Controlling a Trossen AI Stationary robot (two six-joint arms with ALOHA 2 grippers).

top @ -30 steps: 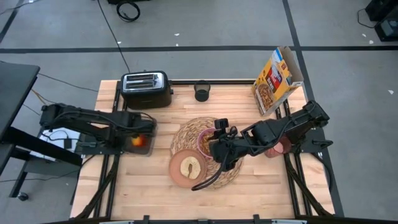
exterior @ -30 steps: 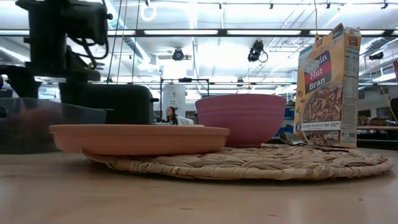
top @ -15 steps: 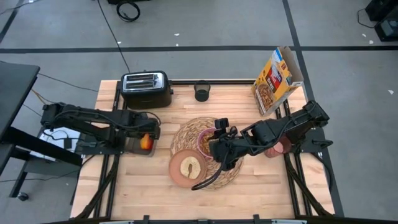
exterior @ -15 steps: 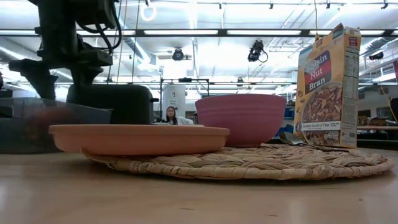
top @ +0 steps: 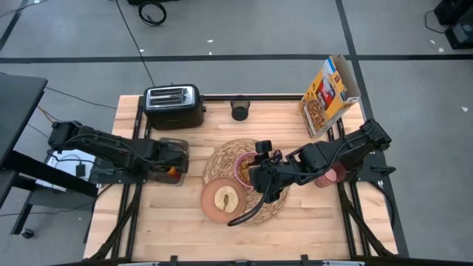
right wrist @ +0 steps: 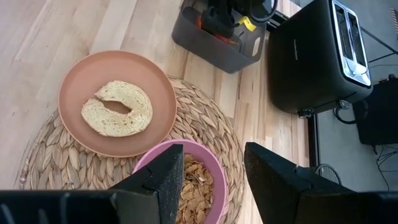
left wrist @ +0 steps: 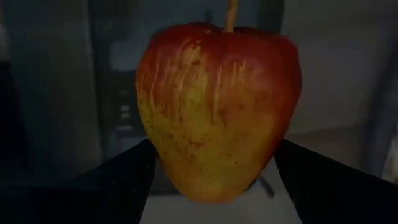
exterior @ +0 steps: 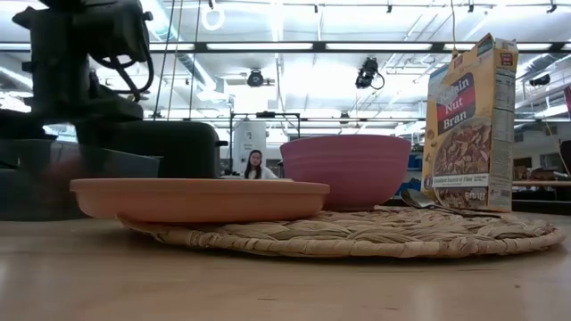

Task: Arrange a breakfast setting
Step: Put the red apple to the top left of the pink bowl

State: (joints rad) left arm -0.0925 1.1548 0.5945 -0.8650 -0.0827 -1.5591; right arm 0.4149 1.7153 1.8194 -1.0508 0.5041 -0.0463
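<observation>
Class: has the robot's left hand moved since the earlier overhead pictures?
Yes. The left hand has dropped over the apple in the grey bin, beside the stationary toaster.

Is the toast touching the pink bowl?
Apart. The right wrist view shows the toast lying in the middle of the plate, with bare plate between it and the pink bowl.
</observation>
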